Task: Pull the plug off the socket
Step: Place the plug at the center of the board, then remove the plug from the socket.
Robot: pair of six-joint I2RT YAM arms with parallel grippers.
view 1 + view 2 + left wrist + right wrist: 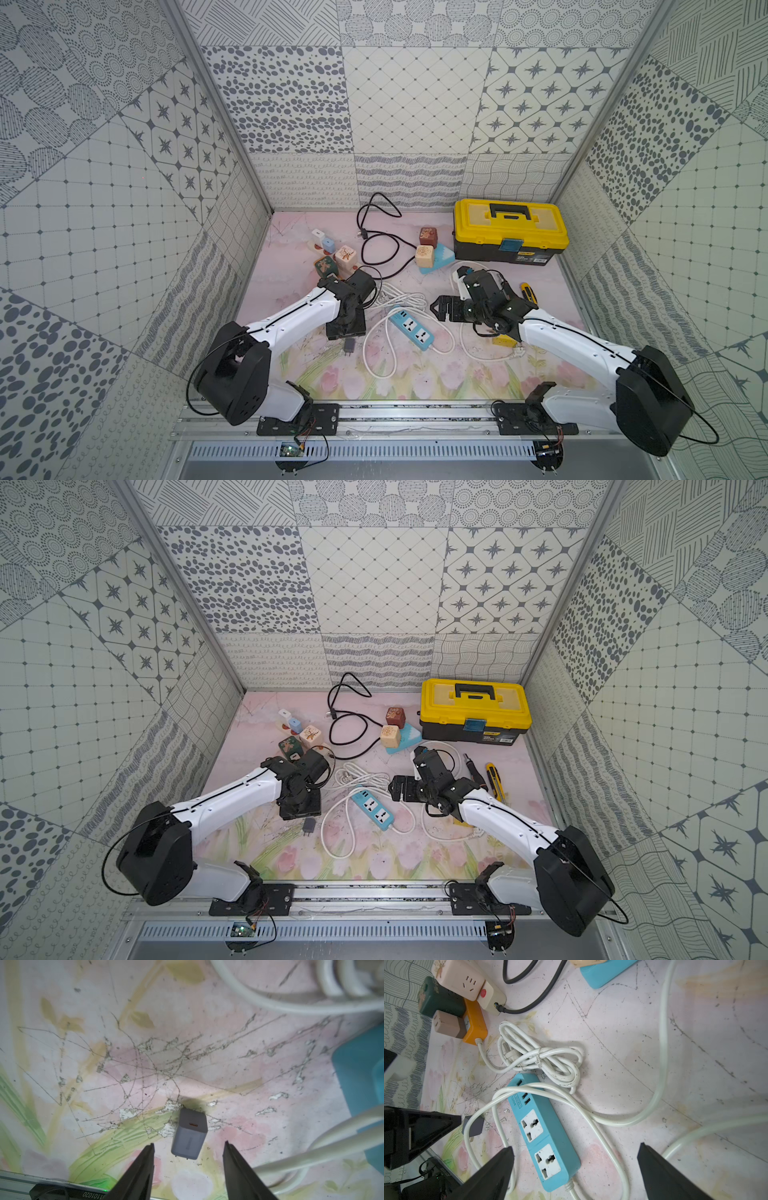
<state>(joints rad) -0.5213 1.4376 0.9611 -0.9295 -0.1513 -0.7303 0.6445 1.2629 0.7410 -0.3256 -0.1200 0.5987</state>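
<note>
Floral mat: flat, matte print, badly scratched. Blue power strip: smooth rounded plastic bar, both white sockets empty, beneath right claw, whose jaws stand wide, holding nothing. Left claw: tapered black fingers parted, empty. Grey plug: small boxy adapter, flat on mat between left fingertips, touching neither. Judgement: pull looks done, release in hand; next, lift left claw straight off without nudging plug.

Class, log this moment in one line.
plug: loose on mat | power strip: sockets empty | left gripper: open above plug | right gripper: open near power strip
</note>
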